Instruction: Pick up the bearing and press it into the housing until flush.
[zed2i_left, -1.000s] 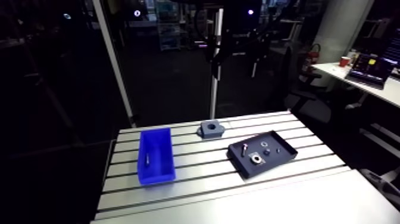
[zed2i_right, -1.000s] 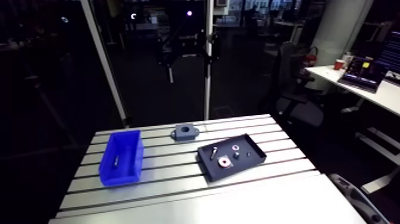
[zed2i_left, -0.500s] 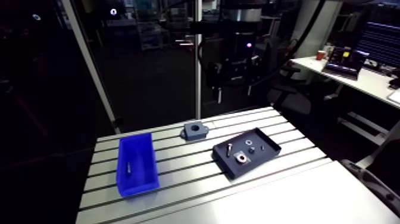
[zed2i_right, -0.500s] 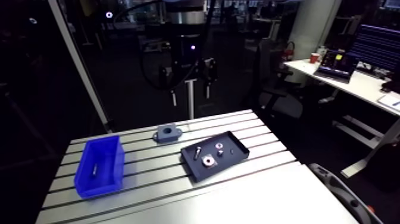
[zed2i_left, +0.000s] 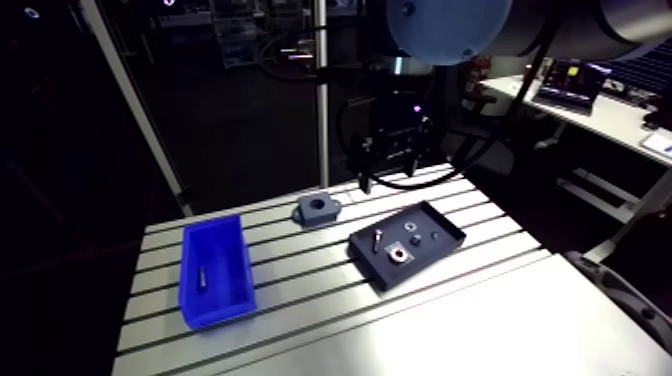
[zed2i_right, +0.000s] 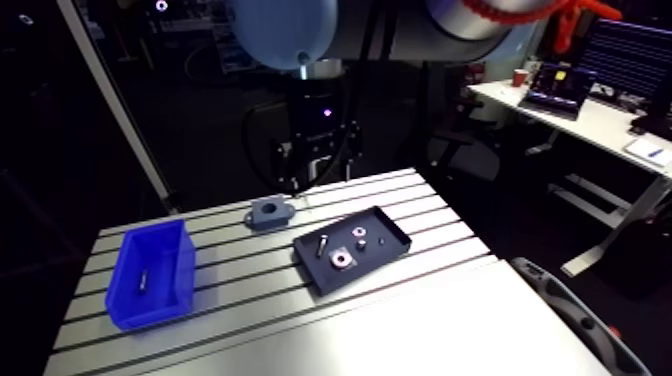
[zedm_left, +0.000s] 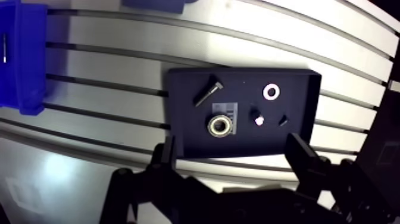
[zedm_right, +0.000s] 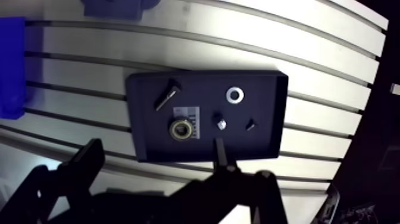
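The gripper (zedm_left: 232, 148) hangs released, fingers spread, holding nothing. The bearing (zedm_left: 220, 125) lies in a black tray (zedm_left: 178, 89) just ahead, between the fingers. The housing (zedm_right: 113, 7), farther ahead, is partly cut off in the wrist view.

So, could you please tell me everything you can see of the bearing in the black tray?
The bearing is a small, metal-looking ring, silvery-brass in colour, with a dark central bore. It lies flat, bore upward, on the floor of the black tray, overlapping a pale label patch. A bolt lies near it but apart. The gripper is open above it and does not touch it.
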